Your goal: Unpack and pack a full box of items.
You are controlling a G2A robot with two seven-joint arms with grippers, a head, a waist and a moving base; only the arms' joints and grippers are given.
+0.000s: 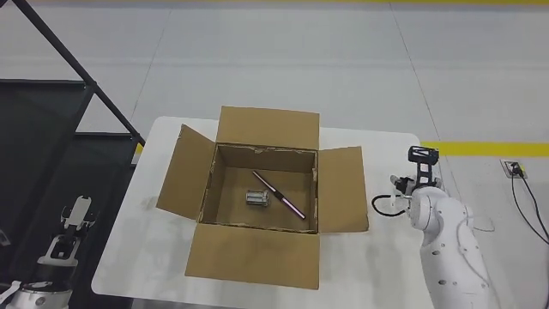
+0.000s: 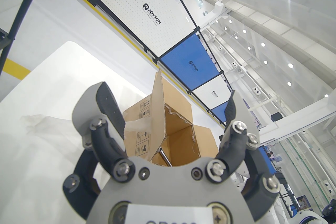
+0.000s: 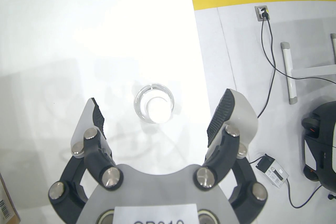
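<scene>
An open cardboard box (image 1: 257,249) sits mid-table with all flaps folded out. On its floor lie a slim purple pen (image 1: 276,192) and a small silvery item (image 1: 257,197). My right gripper (image 3: 160,101) hangs open right above a clear bottle (image 3: 153,107) with a white cap, which stands upright near the table's right edge; its fingers are apart from it on both sides. From above, this gripper (image 1: 401,187) is just right of the box. My left gripper (image 2: 169,99) is open and empty, off the table's left side (image 1: 79,210), facing the box (image 2: 178,135).
The white table (image 1: 377,266) has bare room to the right of and in front of the box. A black frame (image 1: 86,86) stands to the left. On the floor to the right lie a cable (image 3: 270,57) and a wall socket (image 3: 262,12).
</scene>
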